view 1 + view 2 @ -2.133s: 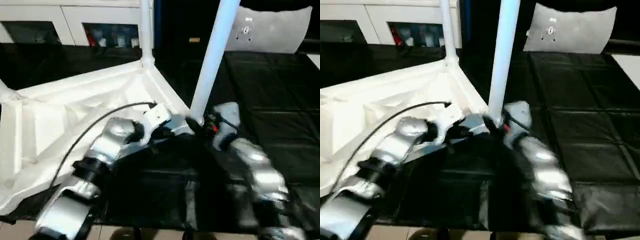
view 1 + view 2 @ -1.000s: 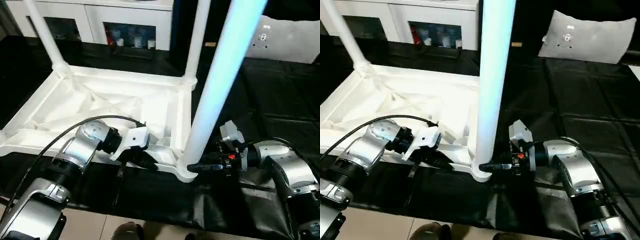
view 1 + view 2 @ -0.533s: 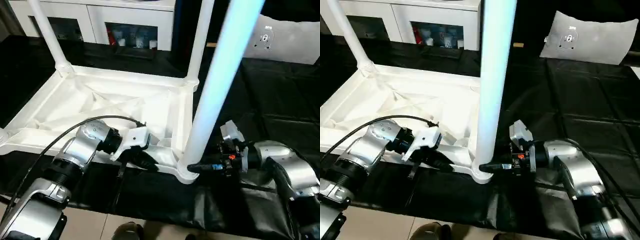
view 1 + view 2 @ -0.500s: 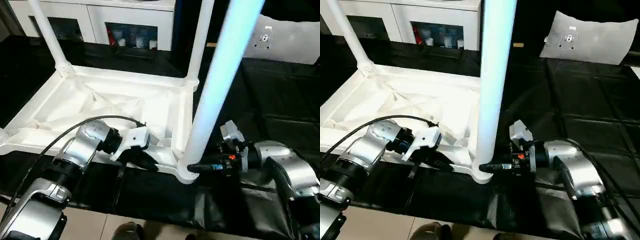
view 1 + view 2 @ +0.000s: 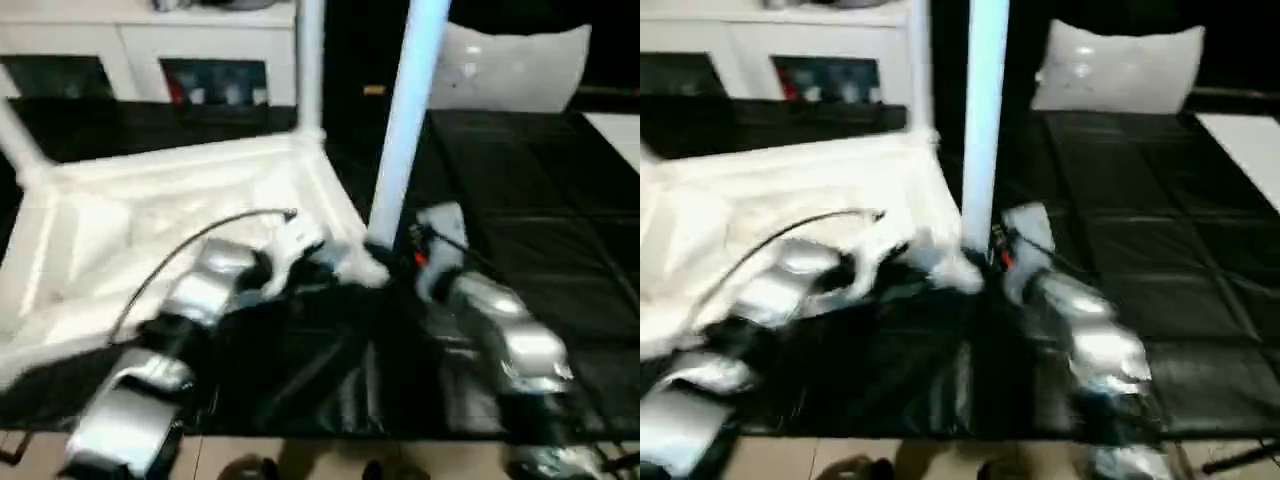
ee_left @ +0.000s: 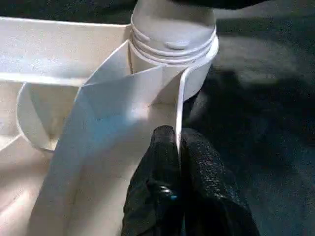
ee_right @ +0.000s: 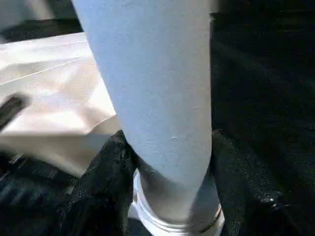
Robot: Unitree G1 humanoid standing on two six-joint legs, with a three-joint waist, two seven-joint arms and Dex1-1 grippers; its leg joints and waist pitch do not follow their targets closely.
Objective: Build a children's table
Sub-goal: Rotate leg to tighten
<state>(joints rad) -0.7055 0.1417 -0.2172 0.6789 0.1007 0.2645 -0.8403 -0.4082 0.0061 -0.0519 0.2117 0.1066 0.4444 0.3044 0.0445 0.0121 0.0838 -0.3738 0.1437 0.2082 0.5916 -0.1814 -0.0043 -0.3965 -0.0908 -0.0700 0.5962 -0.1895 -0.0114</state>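
The children's table lies upside down on the black mat, its white ribbed top (image 5: 150,230) facing up. A white leg (image 5: 405,120) stands upright in the near corner socket (image 6: 172,39). Another leg (image 5: 310,60) rises from the far corner. My left gripper (image 6: 176,135) is shut on the thin rim (image 6: 179,98) of the top just beside that socket. My right gripper (image 7: 170,147) is closed around the base of the near leg (image 7: 157,88), one black finger (image 7: 106,167) on each side of it.
The black mat-covered workbench (image 5: 560,200) stretches to the right. White cabinets (image 5: 100,50) stand at the back, with a pale grey cushion-like thing (image 5: 510,65) at the back right. A third leg (image 5: 20,150) rises at the far left. Floor shows past the bench's front edge.
The whole head picture has swung and blurred, so the camera has moved. Both grippers keep their holds at the near corner of the table top.
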